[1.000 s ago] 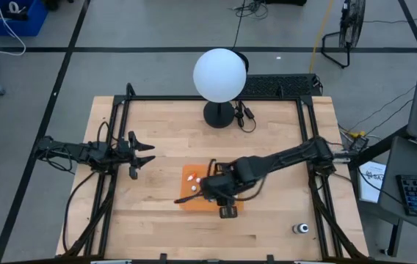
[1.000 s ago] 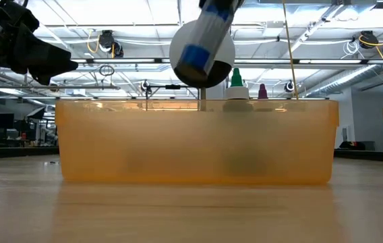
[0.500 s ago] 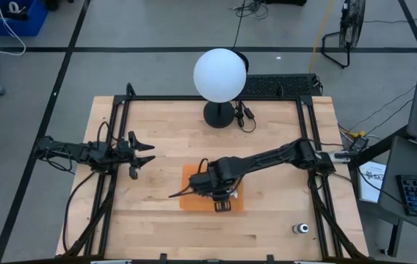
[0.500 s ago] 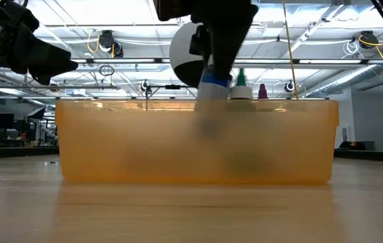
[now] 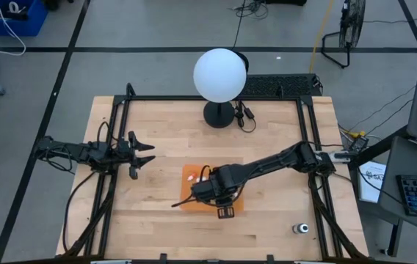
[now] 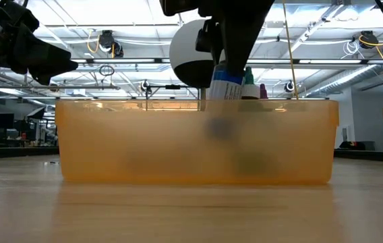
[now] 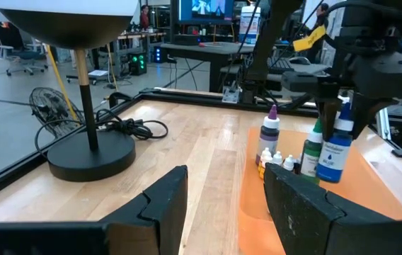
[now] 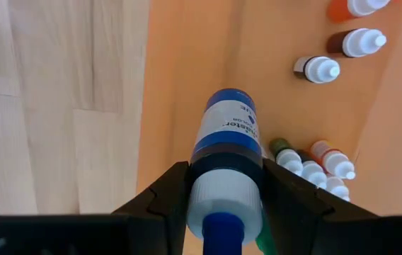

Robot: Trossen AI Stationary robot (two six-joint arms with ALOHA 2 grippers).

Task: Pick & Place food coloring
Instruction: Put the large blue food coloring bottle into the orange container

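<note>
A blue-capped food coloring bottle hangs upright in my right gripper, which is shut on it above the orange bin; its lower half sits below the bin's rim. In the bin stand a green bottle, a purple-topped bottle and several tiny white-capped bottles. My left gripper waits open at the table's left, pointing level toward the bin. My right gripper pinches the blue bottle's white collar, just under the blue cap, between its two fingers. The fingers come from above, pointing down. The bottle hangs upright below them; whether its base touches the bin's floor I cannot tell.
A white globe lamp on a black base stands at the far middle of the table, its cable coiled beside it. One more small bottle stands near the table's near right corner. A black frame runs around the tabletop.
My right gripper has come down over the bin with the blue bottle. The bottle, tilted and high above the rim a second ago, now hangs upright with its lower part inside the bin.
</note>
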